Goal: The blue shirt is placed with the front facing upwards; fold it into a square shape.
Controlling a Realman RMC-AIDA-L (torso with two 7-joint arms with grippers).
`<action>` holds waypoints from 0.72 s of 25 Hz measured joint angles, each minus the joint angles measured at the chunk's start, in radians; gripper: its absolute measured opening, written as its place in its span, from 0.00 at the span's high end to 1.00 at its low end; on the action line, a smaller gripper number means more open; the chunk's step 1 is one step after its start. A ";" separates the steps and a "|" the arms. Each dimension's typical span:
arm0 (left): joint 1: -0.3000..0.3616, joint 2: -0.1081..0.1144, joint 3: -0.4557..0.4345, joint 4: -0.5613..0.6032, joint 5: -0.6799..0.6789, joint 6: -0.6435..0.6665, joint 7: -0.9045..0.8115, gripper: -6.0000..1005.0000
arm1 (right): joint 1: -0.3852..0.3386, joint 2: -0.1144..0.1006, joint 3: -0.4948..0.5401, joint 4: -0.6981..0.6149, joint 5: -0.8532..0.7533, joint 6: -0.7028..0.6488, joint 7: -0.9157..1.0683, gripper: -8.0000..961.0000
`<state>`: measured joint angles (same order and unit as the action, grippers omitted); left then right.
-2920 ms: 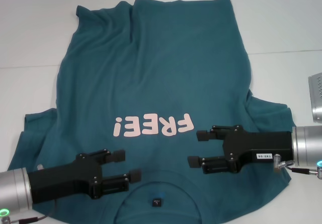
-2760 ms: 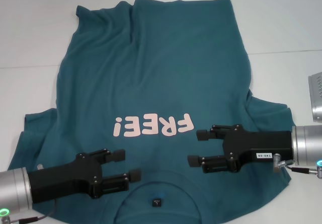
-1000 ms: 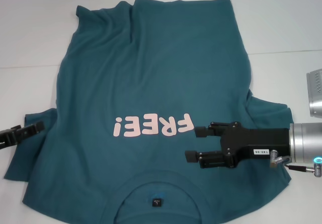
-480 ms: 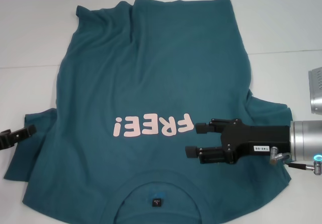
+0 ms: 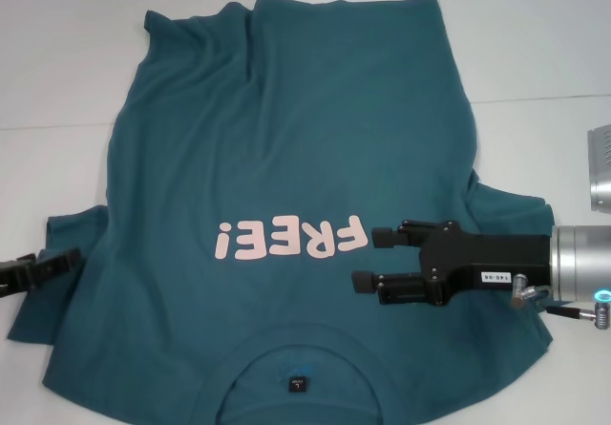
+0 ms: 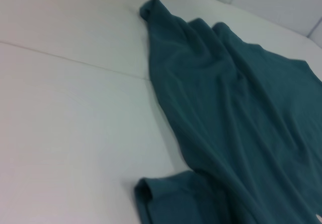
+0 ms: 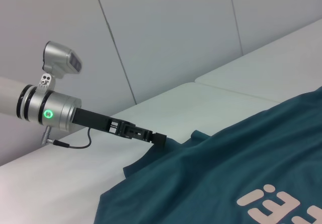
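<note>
At the far left edge of the head view, low in the frame, the left gripper (image 5: 59, 260) reaches in over the end of the left sleeve (image 5: 57, 253). Only its black tip shows there, and I cannot tell whether it is parted or closed. In the right wrist view the same gripper (image 7: 160, 139) appears at the end of a silver arm with a green light, its tip at the edge of the sleeve (image 7: 151, 158).

The blue shirt (image 5: 286, 138) fills the middle of the head view, spread flat on the white table (image 5: 57, 72) with its front up. The hem lies at the top of the frame, rumpled toward the upper left, and the collar at the bottom. The pink "FREE!" print (image 5: 291, 239) reads upside down just below centre, and a small black neck label (image 5: 298, 384) sits inside the collar at the bottom edge. The left wrist view shows the shirt's (image 6: 226, 98) folds and one sleeve cuff (image 6: 151, 199) lying on the table (image 6: 65, 108).

Right of the print, the right gripper (image 5: 372, 259) hovers over the chest with its two black fingers (image 5: 382, 236) spread apart, holding nothing. A grey device (image 5: 600, 169) stands at the right edge.
</note>
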<state>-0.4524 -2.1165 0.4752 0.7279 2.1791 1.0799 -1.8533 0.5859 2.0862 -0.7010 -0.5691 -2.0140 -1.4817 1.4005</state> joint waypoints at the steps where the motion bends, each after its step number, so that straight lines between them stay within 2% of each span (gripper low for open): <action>1: -0.001 0.000 0.007 0.000 0.004 0.000 0.000 0.22 | 0.000 0.000 0.000 0.000 0.000 0.001 0.000 0.10; 18: -0.005 -0.002 0.016 0.004 0.021 0.001 -0.003 0.27 | 0.002 0.000 0.000 0.000 0.000 0.016 0.000 0.10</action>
<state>-0.4571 -2.1184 0.4916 0.7318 2.1997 1.0811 -1.8561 0.5875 2.0861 -0.7010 -0.5691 -2.0136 -1.4660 1.4006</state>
